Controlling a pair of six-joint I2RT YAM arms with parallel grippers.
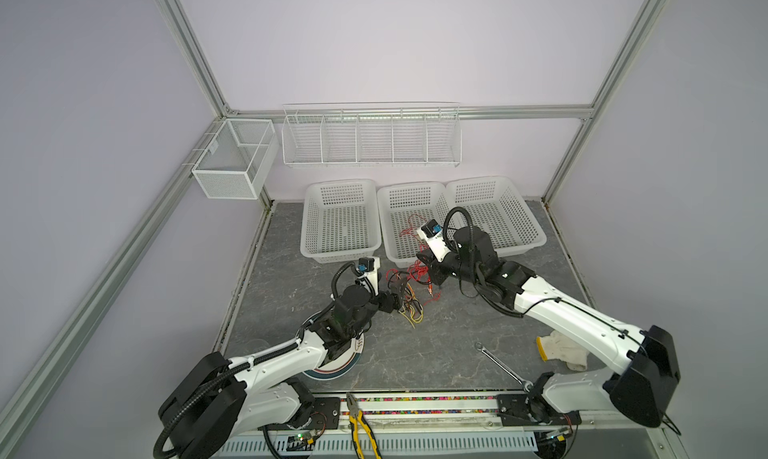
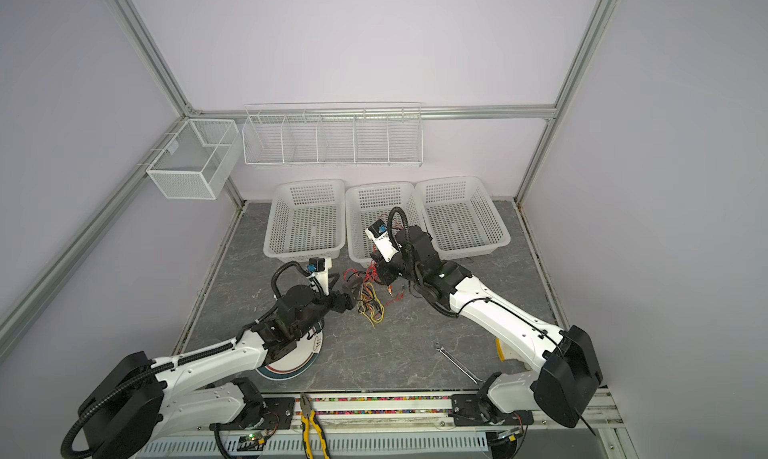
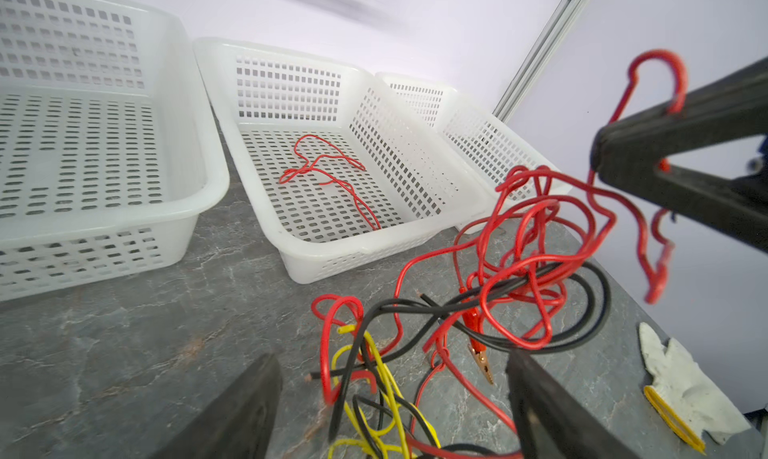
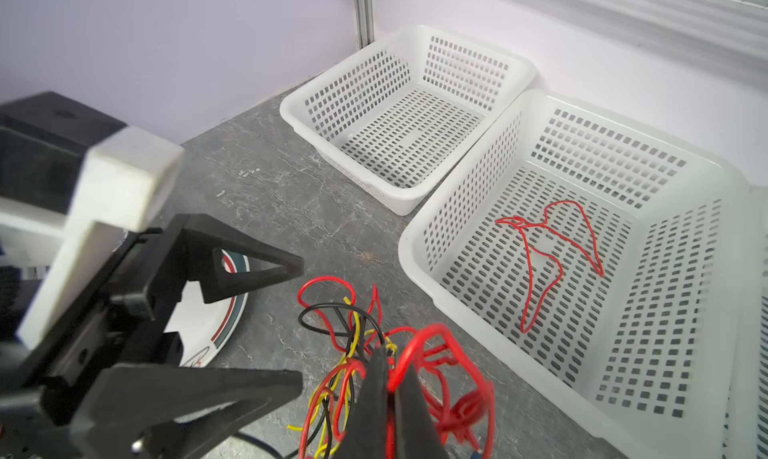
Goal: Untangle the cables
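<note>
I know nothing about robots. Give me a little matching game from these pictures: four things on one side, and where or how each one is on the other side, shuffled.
Things:
1. left gripper
2. right gripper
3. lone red wire
4. plate

Place or state:
a. in the middle basket
b. open, at the tangle of cables
c. partly under the left arm
d. shut on a red cable

Pairs: 1-b, 2-d, 3-a, 4-c.
</note>
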